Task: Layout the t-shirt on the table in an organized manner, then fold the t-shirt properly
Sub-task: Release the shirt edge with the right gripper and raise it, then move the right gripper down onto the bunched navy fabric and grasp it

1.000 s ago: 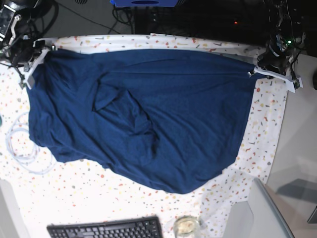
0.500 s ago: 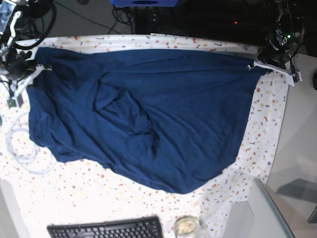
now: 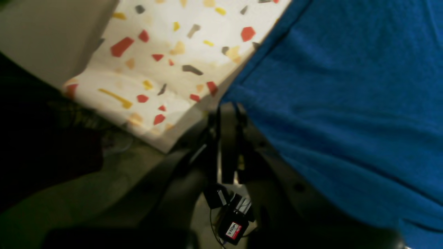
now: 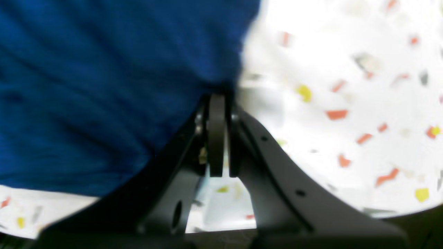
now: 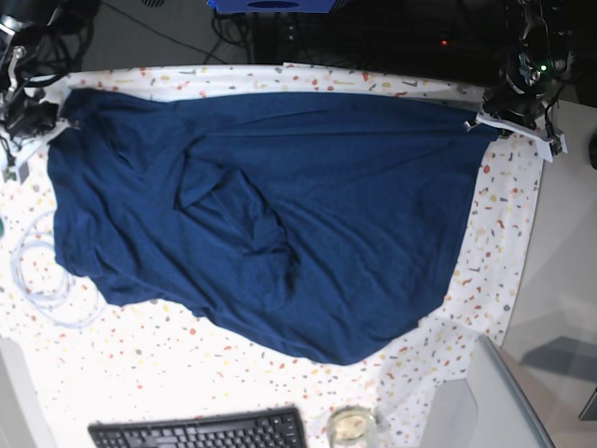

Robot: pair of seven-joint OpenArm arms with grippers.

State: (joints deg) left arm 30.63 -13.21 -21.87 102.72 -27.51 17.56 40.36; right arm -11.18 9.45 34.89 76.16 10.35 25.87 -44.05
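T-shirt (image 5: 280, 215) spreads dark navy across the speckled surface (image 5: 140, 345), rumpled with folds at its middle. We see our left hand (image 5: 485, 119) clamped on one far corner and our right hand (image 5: 58, 119) pinching the other. A small glass (image 5: 352, 427) sits near the keyboard (image 5: 201, 431).

The left tool (image 3: 228, 114) has slim black fingers on a black body with small round holes; a black part with a red-and-white label hangs at 6 o'clock. The right tool (image 4: 218, 103) is matte black with round holes. From above, white plates and a green light show.
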